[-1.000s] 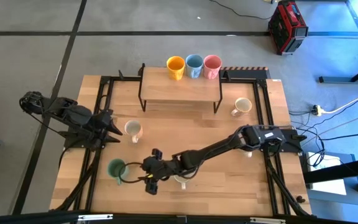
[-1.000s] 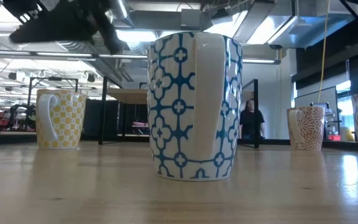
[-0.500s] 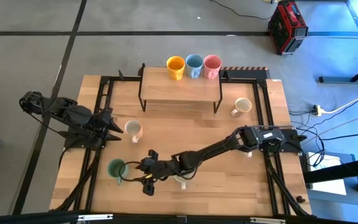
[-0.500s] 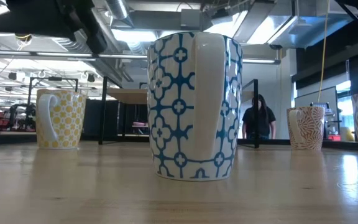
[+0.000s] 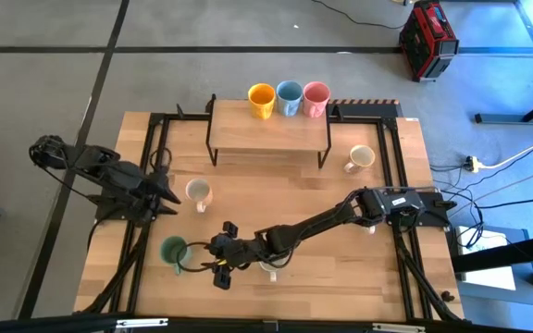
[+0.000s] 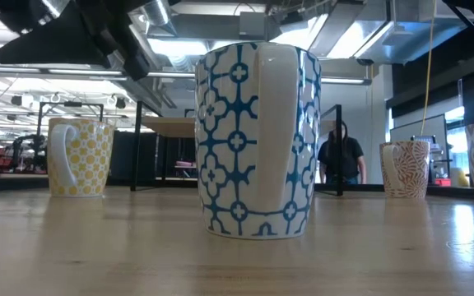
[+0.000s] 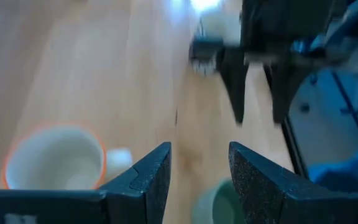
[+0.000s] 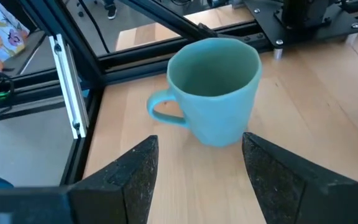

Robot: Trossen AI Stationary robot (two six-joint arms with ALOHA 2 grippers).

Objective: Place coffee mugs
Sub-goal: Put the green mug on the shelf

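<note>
1. While the right arm stretches low across the wooden table (image 5: pixel 340 180) toward its front left part, the right gripper (image 5: pixel 218 257) sits just beside the green mug (image 5: pixel 173 251), its fingers (image 8: pixel 124 180) spread apart with nothing between them.
2. Seen from the right wrist, that green mug (image 8: pixel 215 90) stands upright on the wood directly ahead of the spread fingers, its handle turned toward the black frame rail (image 8: pixel 79 99).
3. At the table's left side, the left gripper (image 5: pixel 172 193) hovers close to a cream-white mug (image 5: pixel 197 193); its fingers (image 7: pixel 146 180) are parted and empty.
4. From the left wrist, the cream-white mug (image 7: pixel 53 158) shows as an open cup with an orange-tinted rim, off to one side of the fingers rather than between them.
5. On the raised shelf (image 5: pixel 268 134) at the table's far edge, three mugs stand in a row: the orange mug (image 5: pixel 261 99), the blue mug (image 5: pixel 289 97) and the pink mug (image 5: pixel 316 96).
6. Another cream-white mug (image 5: pixel 360 158) stands alone on the table's right part, near the shelf's right leg.
7. One more pale mug (image 5: pixel 268 269) sits under the right arm near the front edge, mostly hidden by it.
8. Across the table at tabletop height, a white mug with a blue pattern (image 6: pixel 257 140) fills the middle, a yellow-patterned mug (image 6: pixel 79 156) stands off to the left, and a brown-patterned mug (image 6: pixel 406 168) to the right.
9. Behind the table, a person (image 6: pixel 341 158) in dark clothes stands in the room.
</note>
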